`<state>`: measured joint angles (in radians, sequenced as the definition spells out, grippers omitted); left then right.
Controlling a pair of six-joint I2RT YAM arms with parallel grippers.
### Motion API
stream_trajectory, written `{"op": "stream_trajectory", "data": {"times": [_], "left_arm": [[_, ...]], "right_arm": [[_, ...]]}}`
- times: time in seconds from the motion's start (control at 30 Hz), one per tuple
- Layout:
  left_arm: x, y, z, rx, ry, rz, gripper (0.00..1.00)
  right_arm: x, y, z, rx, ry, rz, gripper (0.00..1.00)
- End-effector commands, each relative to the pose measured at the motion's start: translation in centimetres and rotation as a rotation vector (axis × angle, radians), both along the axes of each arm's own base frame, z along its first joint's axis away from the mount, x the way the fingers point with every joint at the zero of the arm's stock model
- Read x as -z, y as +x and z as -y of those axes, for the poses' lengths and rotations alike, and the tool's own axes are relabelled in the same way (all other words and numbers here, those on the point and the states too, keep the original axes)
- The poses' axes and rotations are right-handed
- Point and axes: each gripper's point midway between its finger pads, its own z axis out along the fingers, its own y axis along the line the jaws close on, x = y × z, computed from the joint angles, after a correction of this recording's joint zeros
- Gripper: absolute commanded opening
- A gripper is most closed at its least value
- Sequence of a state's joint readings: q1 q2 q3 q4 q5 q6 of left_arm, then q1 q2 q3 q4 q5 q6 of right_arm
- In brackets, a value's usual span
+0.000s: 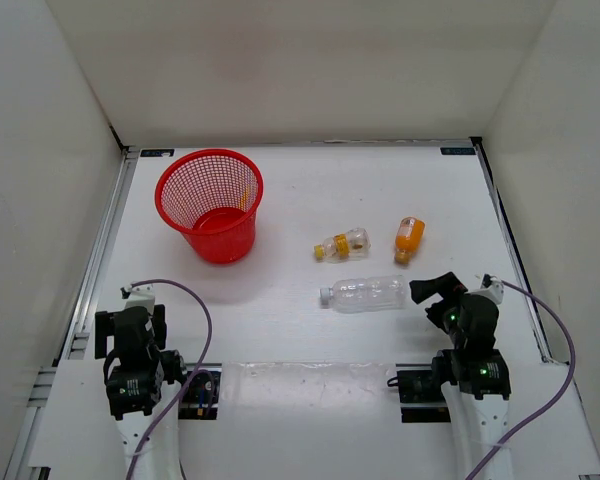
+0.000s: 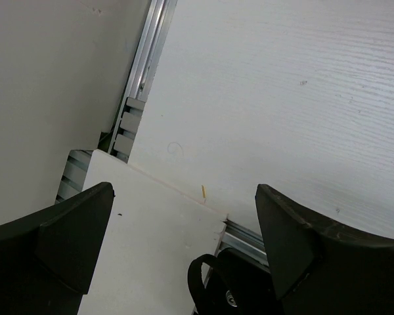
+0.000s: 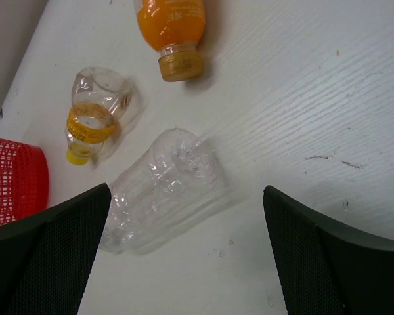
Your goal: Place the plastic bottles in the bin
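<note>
Nothing binned yet: the big clear bottle (image 1: pixel 365 294), yellow-capped bottle (image 1: pixel 342 244) and orange bottle (image 1: pixel 409 239) lie loose centre-right, bin (image 1: pixel 225 240) upper left. Right pincer (image 1: pixel 432 289) gapes empty right beside the clear one, probably lining up the first grab. Left pincer (image 1: pixel 130 323) is parked lower left, wide open and empty.

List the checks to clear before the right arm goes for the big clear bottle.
1. Right gripper open: ok.
2. Large clear bottle lying on its side just ahead of that gripper, touching no other bottle: ok.
3. Orange bottle and yellow-capped bottle lie beyond it, out of the approach: ok.
4. Bin upright, mouth unobstructed: ok.
5. Left gripper open, away from the bottles: ok.
6. Large bottle's white cap screwed tight: cannot tell.
</note>
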<state>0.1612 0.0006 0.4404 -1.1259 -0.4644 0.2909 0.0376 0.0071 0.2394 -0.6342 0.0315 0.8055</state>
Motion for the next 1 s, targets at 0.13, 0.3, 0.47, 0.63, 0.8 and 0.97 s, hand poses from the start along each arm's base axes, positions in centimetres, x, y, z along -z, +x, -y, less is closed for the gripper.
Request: {"op": "stream_trajectory", "data": {"times": [0.13, 0.3, 0.47, 0.63, 0.8, 0.97], "left_arm": [[1.4, -2.9, 0.2, 0.049, 0.027, -0.159, 1.0], [-4.9, -0.9, -0.4, 0.026, 0.076, 0.037, 1.0], [-7.2, 0.4, 0.3, 0.035, 0.01, 0.06, 1.0], [-8.1, 1.3, 0.4, 0.025, -0.019, 0.07, 1.0], [-8.7, 1.0, 0.1, 0.008, -0.004, 0.088, 1.0], [-8.4, 0.3, 0.1, 0.0, 0.003, 0.095, 1.0]], "right_arm": [[-5.5, 1.1, -0.2, -0.011, 0.009, 0.249, 1.0], [-4.9, 4.0, 1.3, -0.067, -0.198, -0.162, 1.0], [-7.2, 12.0, 1.5, -0.257, -0.361, -0.427, 1.0], [-6.0, 19.0, 1.4, -0.196, -0.307, -0.408, 1.0], [-2.3, 20.7, 3.6, -0.091, -0.395, -0.677, 1.0], [1.2, 21.1, 1.3, -0.229, -0.425, -0.658, 1.0]]}}
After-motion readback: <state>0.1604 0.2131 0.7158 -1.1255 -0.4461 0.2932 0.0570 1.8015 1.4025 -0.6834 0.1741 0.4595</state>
